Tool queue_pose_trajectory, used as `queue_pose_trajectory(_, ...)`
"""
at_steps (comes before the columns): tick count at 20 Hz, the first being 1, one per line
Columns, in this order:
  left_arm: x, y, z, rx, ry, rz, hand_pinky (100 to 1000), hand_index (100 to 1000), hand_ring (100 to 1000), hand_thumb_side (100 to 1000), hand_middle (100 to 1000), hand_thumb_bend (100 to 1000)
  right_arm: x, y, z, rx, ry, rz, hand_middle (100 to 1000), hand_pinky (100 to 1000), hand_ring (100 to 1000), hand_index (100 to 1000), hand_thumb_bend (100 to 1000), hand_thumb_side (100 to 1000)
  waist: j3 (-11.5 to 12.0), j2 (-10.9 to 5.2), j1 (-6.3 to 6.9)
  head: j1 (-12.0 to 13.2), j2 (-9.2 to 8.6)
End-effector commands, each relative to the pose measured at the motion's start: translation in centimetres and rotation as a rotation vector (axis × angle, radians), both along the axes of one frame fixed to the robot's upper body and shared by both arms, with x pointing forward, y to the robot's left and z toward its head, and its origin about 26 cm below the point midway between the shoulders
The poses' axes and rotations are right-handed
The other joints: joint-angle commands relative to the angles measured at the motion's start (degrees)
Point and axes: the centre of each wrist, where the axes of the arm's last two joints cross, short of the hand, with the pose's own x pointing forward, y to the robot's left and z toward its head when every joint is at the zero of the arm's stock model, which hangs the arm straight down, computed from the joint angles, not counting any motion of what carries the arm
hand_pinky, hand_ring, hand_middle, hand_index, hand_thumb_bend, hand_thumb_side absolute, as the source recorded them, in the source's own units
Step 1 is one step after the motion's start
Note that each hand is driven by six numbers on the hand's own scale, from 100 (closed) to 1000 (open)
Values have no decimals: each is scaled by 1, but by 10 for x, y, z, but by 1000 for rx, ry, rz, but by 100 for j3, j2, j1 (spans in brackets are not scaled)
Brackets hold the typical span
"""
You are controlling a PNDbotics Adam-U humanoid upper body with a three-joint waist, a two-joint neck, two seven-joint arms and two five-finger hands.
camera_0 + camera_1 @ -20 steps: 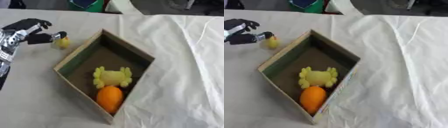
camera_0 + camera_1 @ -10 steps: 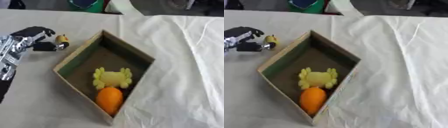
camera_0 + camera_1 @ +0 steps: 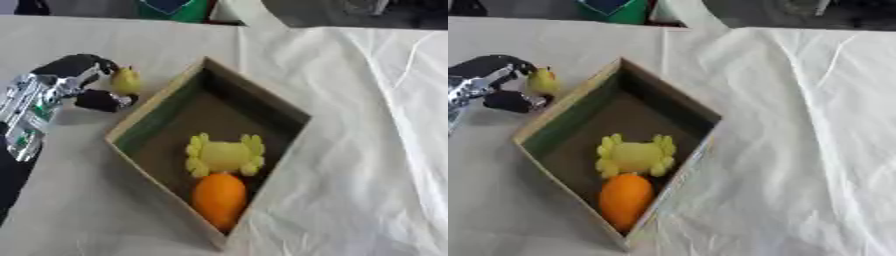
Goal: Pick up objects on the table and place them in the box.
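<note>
My left hand [image 3: 74,80] comes in from the left and its curled fingers and thumb pinch a small yellow object [image 3: 125,81], held just outside the box's left wall. The cardboard box [image 3: 262,100] stands diamond-wise in the middle of the white cloth. A yellow crab-like toy [image 3: 225,155] lies inside the box, and an orange oval object [image 3: 219,198] lies just in front of it. My right hand shows in neither view.
White cloth [image 3: 367,150] with folds covers the table to the right of the box. A green and blue item [image 3: 175,9] stands at the far edge, beside a pale object [image 3: 229,10].
My left hand has come down and closed on the small yellow object, just outside the box's left wall. The picture has also shifted slightly.
</note>
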Motion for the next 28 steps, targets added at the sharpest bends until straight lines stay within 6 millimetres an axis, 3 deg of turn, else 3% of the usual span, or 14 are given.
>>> queue_pose_trajectory(1, 1, 0, 12, 38, -66, 21, 639, 924, 838, 657, 821, 377, -3, 1, 10, -16, -32, 12, 458, 706, 535, 699, 100, 435, -14, -85, 12, 20, -87)
queue_pose_trajectory(12, 8, 4, 7, 134, -210, 142, 600, 894, 810, 598, 782, 352, -3, 2, 11, -21, -33, 25, 455, 708, 533, 699, 100, 434, -69, 11, -9, 44, -164)
queue_pose_trajectory(16, 12, 9, 4, 111, -261, 180, 549, 851, 774, 563, 733, 250, -3, 2, 11, -21, -32, 27, 455, 709, 533, 699, 100, 434, -89, 58, -26, 56, -201)
queue_pose_trajectory(22, 15, 9, 2, 23, -301, 176, 502, 793, 738, 572, 672, 185, -3, 2, 11, -20, -30, 26, 454, 710, 533, 700, 100, 431, -103, 112, -55, 60, -218)
queue_pose_trajectory(25, 15, 8, 2, -18, -293, 153, 469, 752, 702, 525, 634, 103, -3, 2, 11, -19, -26, 21, 454, 711, 533, 701, 100, 431, -100, 129, -61, 62, -211)
queue_pose_trajectory(28, 15, 8, 2, -46, -284, 145, 428, 709, 659, 467, 593, 100, -3, 1, 10, -19, -23, 18, 455, 711, 534, 701, 100, 432, -98, 129, -62, 63, -194)
